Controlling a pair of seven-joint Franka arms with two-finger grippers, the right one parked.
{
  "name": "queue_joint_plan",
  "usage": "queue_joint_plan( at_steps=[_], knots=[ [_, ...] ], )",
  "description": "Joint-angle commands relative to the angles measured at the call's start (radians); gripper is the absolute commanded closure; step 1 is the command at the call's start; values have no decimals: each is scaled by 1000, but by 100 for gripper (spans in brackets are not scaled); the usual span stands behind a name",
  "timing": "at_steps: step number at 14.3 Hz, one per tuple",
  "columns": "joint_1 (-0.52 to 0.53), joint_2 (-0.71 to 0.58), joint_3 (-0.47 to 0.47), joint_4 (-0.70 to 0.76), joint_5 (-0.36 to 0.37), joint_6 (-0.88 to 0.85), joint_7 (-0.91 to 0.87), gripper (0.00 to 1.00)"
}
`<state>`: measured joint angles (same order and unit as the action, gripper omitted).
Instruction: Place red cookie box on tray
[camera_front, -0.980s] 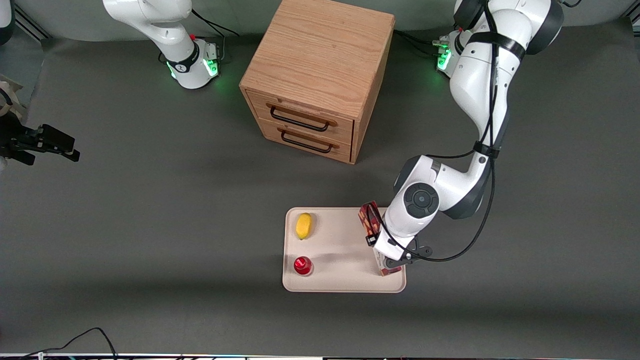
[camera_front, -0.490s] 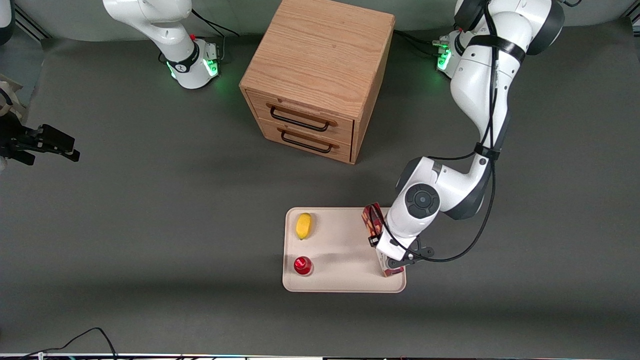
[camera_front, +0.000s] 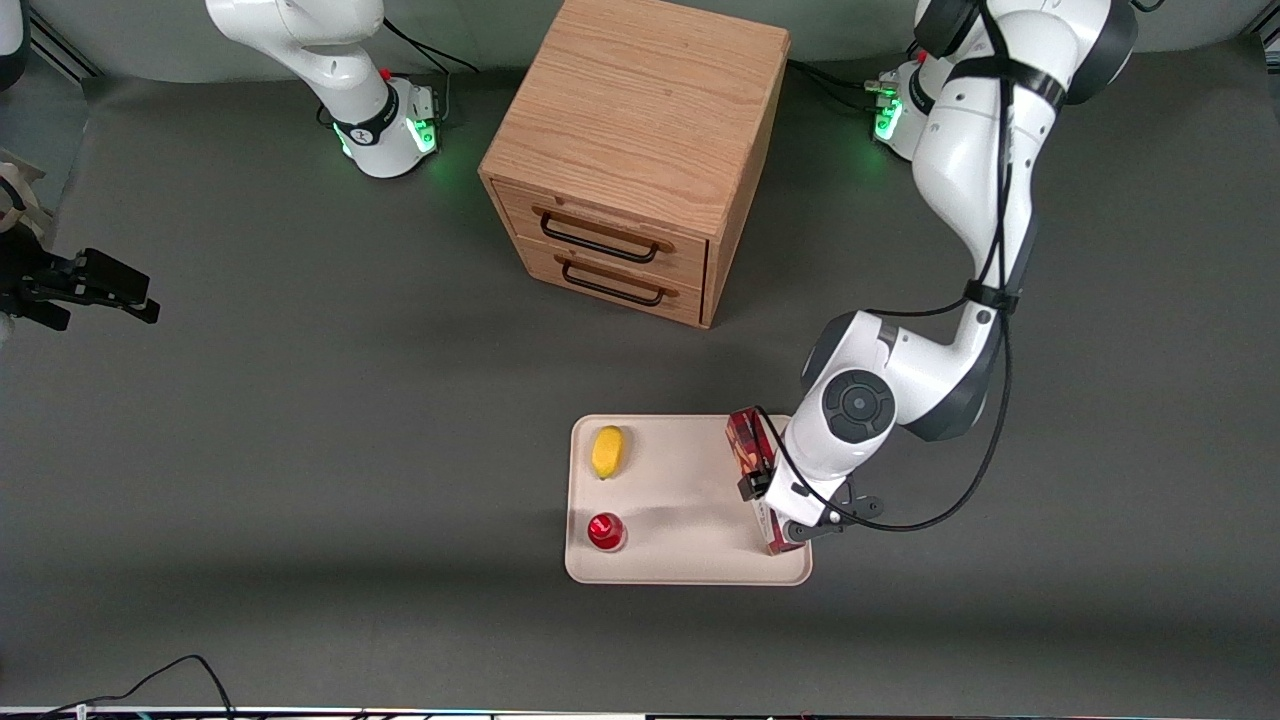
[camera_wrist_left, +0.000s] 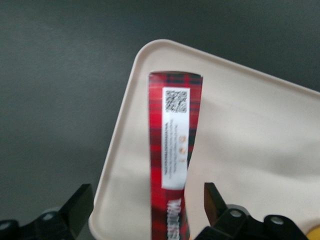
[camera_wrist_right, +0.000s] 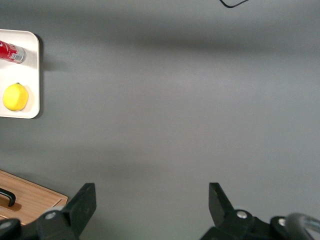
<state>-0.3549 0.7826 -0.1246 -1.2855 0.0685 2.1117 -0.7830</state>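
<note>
the red cookie box (camera_wrist_left: 172, 170) is laid on its thin side on the tray (camera_wrist_left: 250, 145), near the rim at the working arm's end. the gripper (camera_wrist_left: 145, 205) is spread wide over it, touching nothing, so the box looks let go.

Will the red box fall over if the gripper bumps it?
Probably. The red box stands on a narrow edge on the tray, so a sideways nudge likely tips it. Being cardboard, it seems stiff and light. The open gripper straddles it, fingers apart from its sides.
</note>
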Motion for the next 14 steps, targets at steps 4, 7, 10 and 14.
queue_joint_plan(
  at_steps=[4, 7, 10, 14],
  knots=[
    [33, -172, -4, 132, -64, -445, 10, 0],
    [85, -261, 2, 167, -65, -619, 169, 0],
    [152, -421, 46, 22, -64, -636, 394, 0],
    [152, -636, 181, -271, -36, -523, 621, 0]
  ],
)
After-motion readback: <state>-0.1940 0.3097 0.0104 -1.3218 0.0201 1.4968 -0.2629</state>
